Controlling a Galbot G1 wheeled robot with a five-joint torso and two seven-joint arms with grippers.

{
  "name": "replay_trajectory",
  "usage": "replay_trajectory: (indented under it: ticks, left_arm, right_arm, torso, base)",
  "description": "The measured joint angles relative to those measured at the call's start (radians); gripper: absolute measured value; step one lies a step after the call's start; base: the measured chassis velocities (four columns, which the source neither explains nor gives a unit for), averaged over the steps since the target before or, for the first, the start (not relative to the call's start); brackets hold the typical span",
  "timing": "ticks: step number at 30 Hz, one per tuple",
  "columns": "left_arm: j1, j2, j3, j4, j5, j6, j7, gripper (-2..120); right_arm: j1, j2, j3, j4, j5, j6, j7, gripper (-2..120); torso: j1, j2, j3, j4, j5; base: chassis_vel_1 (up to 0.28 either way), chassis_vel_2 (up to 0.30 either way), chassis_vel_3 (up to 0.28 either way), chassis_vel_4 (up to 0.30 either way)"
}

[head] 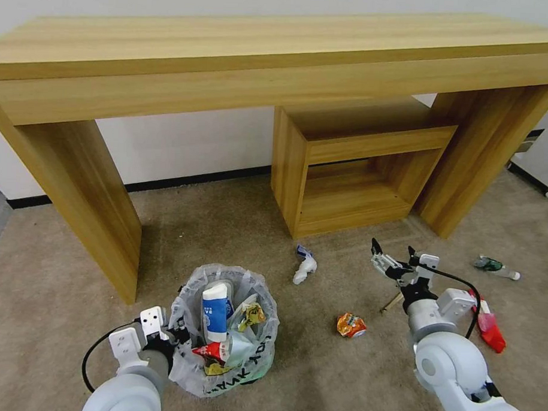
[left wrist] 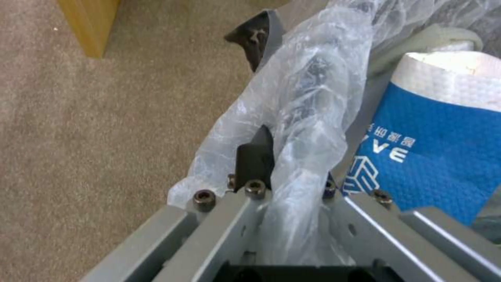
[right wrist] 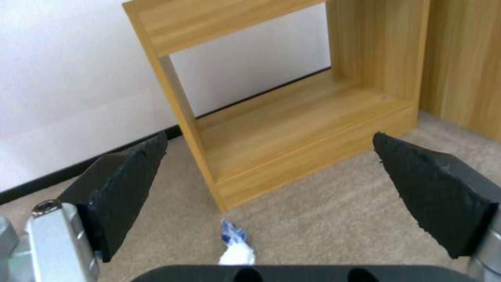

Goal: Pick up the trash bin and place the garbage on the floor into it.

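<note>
The trash bin [head: 224, 353], lined with a translucent bag [left wrist: 308, 113], is at the lower left on the beige floor [head: 316, 375]. It holds a blue-white pack [head: 215, 311], a red wrapper [head: 211, 350] and a yellow wrapper. My left gripper [head: 174, 339] is shut on the bin's bag-covered rim, one finger [left wrist: 256, 154] outside it. My right gripper [head: 395, 256] hangs open and empty above the carpet. Garbage lies around: a blue-white crumpled piece [head: 305, 266] [right wrist: 235, 246], an orange wrapper [head: 351, 325], a wooden stick [head: 392, 302], a red wrapper [head: 491, 330] and a green-labelled bottle [head: 495, 266].
A long wooden desk [head: 279, 56] spans the view, with its thick left leg [head: 88, 205] just behind the bin. A small open wooden shelf unit [head: 353, 166] [right wrist: 292, 129] stands under it ahead of my right gripper. A white wheeled object [head: 545, 161] sits far right.
</note>
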Motion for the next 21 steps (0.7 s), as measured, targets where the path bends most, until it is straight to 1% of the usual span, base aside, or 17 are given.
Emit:
replay_trajectory:
  ticks: [7, 10, 15, 21]
  left_arm:
    - [0.001, -0.001, -0.002, 0.006, 0.002, 0.0, 0.0, 1]
    - [0.002, -0.004, 0.002, 0.009, 0.006, 0.0, 0.001, 1]
    - [-0.001, -0.005, 0.004, 0.013, 0.007, 0.0, 0.001, 1]
    - [-0.005, -0.006, 0.004, 0.019, 0.007, -0.001, -0.003, 1]
  right_arm:
    - [0.004, 0.006, -0.03, -0.017, -0.015, 0.012, -0.004, 100]
    - [0.007, 0.003, -0.037, -0.019, -0.015, 0.012, -0.004, 100]
    - [0.012, -0.001, -0.049, -0.026, -0.017, 0.013, -0.005, 100]
    - [0.018, -0.004, -0.064, -0.055, -0.062, 0.057, -0.021, 100]
  torso:
    - [0.0, 0.0, 0.0, 0.0, 0.0]
    - [0.0, 0.0, 0.0, 0.0, -0.0001]
    - [0.0, 0.0, 0.0, 0.0, 0.0]
    - [0.0, 0.0, 0.0, -0.0001, -0.0002]
  base:
    - [0.0, 0.0, 0.0, 0.0]
    - [-0.073, 0.088, 0.067, -0.088]
    - [-0.164, 0.148, 0.157, -0.148]
    - [-0.147, 0.146, 0.144, -0.143]
